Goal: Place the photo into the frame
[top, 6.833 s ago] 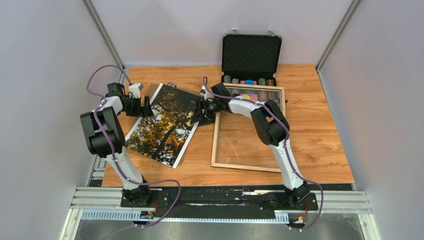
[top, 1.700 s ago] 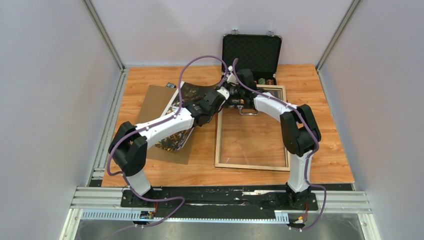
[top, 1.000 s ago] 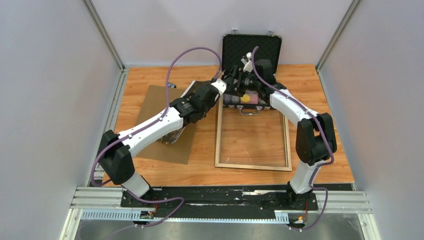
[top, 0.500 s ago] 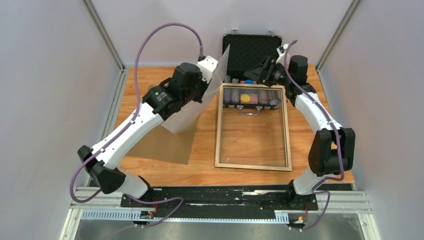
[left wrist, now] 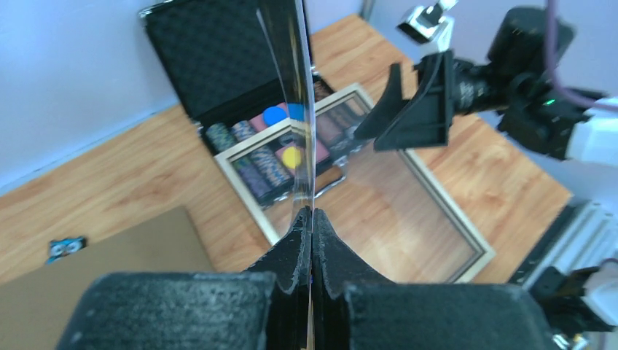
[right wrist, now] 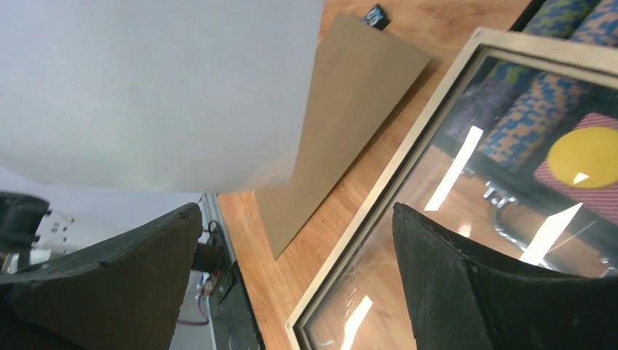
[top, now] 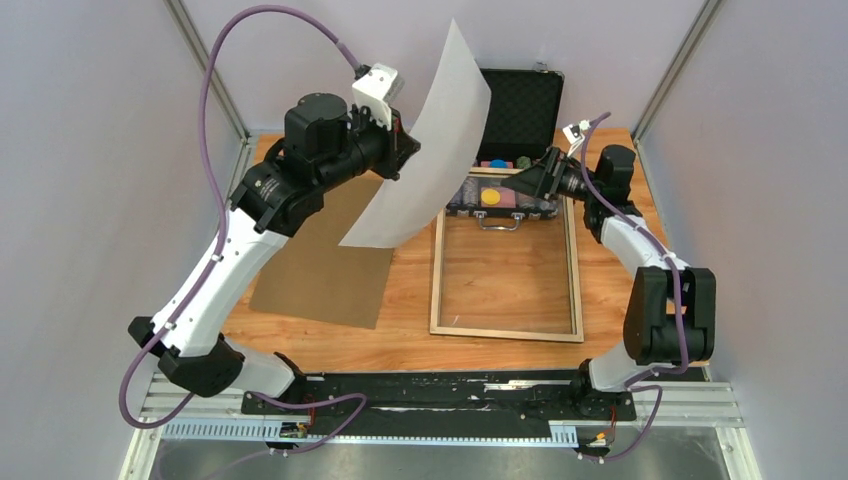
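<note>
My left gripper [top: 405,150] is raised high over the back left of the table, shut on one edge of the photo [top: 430,150]. The photo hangs curved in the air with its plain white back towards the top camera. In the left wrist view the photo [left wrist: 300,109] runs edge-on from between the closed fingertips [left wrist: 312,219]. The frame [top: 436,270] lies flat at centre right, light wood side up. My right gripper [top: 532,183] hovers open over the frame's far end, holding nothing. Its view shows the photo's white back [right wrist: 146,87] and the frame's rail [right wrist: 379,197].
A brown backing panel [top: 320,260] lies flat left of the frame. An open black chip case [top: 520,100] stands at the back, its chips showing through the clear sheet [top: 505,270] in the frame. A small dark clip [left wrist: 65,246] lies near the panel's far corner.
The left arm has lifted the photo higher, and it now bows in the air above the panel. The right gripper has opened wider and risen towards the frame's far end.
</note>
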{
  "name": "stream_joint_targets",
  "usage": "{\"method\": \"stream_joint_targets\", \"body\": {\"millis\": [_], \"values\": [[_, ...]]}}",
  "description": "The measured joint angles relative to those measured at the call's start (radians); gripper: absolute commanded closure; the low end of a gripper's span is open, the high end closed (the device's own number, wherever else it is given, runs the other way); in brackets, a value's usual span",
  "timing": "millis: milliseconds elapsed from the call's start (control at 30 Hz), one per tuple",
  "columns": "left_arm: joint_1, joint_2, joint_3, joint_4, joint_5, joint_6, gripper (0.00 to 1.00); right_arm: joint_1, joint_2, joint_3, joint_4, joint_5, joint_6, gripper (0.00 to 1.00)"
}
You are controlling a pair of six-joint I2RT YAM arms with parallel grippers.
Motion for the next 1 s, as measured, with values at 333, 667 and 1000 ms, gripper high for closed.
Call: {"method": "stream_joint_targets", "body": {"millis": [333, 667, 1000], "values": [[0.107, 0.028, -0.013, 0.077, 0.288, -0.173, 1.0, 0.014, -0.057, -0.119, 0.205, -0.106, 0.042, 0.0], [0.124, 0.028, -0.111, 0.173, 0.484, -0.253, 1.0, 0.018, -0.055, -0.143, 0.302, -0.136, 0.049, 0.0], [0.165, 0.021, -0.174, 0.219, 0.544, -0.276, 1.0, 0.018, -0.014, -0.164, 0.315, -0.154, 0.048, 0.02]]}}
